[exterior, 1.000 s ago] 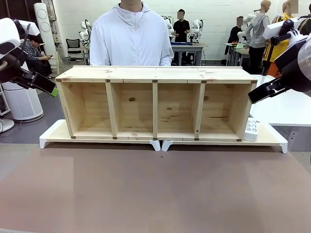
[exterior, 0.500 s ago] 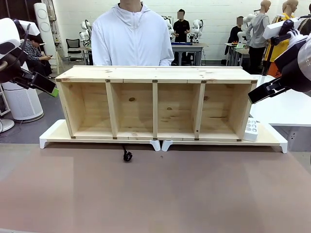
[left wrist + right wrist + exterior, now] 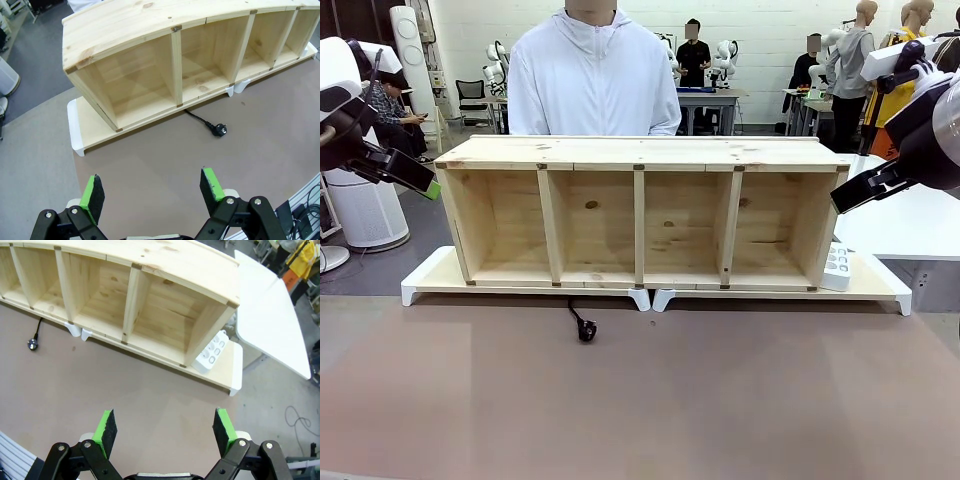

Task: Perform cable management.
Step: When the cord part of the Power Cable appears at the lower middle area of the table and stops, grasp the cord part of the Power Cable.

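— What differs from a second ago?

— The cable (image 3: 579,320). A second ago the bench (image 3: 640,410) in front of the wooden shelf (image 3: 640,152) lies bare. Half a second ago the plug just pokes out from under the white riser (image 3: 428,277). Now it lies farther out on the bench, with a short run of cord trailing back under the riser.

— Where exactly?

— Left of the bench's middle, below the shelf's second compartment from the left, well away from the near edge. The left wrist view shows the same: the cord comes out from under the shelf, plug end toward the camera.

— And the grippers?

— Neither has moved. The left gripper (image 3: 150,179) hangs off the shelf's left end, jaws spread wide, nothing between them. The right gripper (image 3: 164,416) is likewise spread wide and empty, off the right end, above the white power strip (image 3: 837,266).

— The person (image 3: 592,80)?

— Behind the shelf, in much the same spot as before.
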`<state>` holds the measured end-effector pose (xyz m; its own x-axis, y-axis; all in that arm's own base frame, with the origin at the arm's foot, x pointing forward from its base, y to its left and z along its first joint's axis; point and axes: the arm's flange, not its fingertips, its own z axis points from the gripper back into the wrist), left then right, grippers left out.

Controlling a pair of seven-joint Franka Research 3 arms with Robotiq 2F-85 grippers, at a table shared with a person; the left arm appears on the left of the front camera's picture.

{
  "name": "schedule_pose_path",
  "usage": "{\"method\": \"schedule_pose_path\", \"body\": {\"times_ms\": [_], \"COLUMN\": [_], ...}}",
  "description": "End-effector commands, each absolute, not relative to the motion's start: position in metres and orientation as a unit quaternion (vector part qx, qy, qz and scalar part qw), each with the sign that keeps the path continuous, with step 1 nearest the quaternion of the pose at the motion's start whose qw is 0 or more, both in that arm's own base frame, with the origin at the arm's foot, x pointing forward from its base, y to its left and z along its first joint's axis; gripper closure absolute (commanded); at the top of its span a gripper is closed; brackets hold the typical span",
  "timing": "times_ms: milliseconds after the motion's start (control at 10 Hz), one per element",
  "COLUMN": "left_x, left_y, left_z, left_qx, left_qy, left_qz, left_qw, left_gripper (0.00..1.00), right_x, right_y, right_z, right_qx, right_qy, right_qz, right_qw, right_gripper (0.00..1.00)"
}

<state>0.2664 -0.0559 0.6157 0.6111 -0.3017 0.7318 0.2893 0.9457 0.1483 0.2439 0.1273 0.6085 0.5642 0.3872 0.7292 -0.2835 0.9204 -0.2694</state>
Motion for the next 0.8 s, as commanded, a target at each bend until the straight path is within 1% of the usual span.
{"method": "schedule_pose_path", "body": {"times_ms": [0,700], "left_x": [0.2671,0.2671], "left_y": [-0.0567,-0.0567], "left_z": [0.6152,0.6152], "left_qx": [0.008,0.008], "left_qy": [-0.408,-0.408], "left_qz": [-0.164,-0.164], "left_qw": [0.898,0.898], "left_gripper": [0.0,0.0], "right_x": [0.2447,0.2447], "right_y": [0.1271,0.1271], "right_z": [0.6094,0.6094], "right_qx": [-0.059,-0.059], "right_qy": [-0.43,-0.43], "right_qz": [0.19,0.19], "right_qw": [0.881,0.881], "right_gripper": [0.0,0.0]}}
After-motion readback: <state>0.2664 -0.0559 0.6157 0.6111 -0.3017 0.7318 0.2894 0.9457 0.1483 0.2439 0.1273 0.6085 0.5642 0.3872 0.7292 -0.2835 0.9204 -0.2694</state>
